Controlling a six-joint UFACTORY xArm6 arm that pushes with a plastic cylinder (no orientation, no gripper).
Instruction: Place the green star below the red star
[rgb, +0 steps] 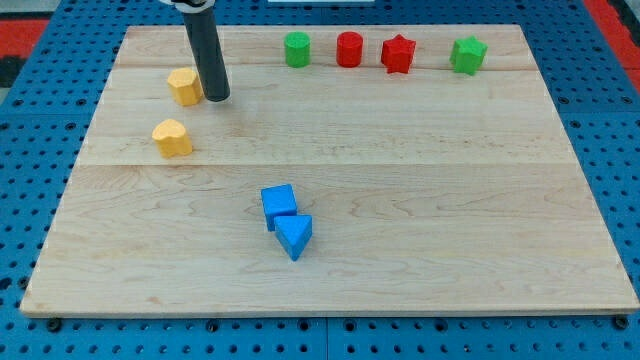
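The green star (467, 55) sits near the view's top right on the wooden board (400, 200). The red star (398, 53) lies just to its left, a small gap between them. My tip (217, 98) is far off at the view's upper left, right beside a yellow hexagon block (184, 87), on its right side. The rod rises from the tip up out of the view's top.
A red cylinder (349, 49) and a green cylinder (297, 49) stand left of the red star in the top row. A yellow heart-like block (172, 137) lies below the hexagon. A blue cube (279, 203) and a blue triangle (294, 236) touch near the middle bottom.
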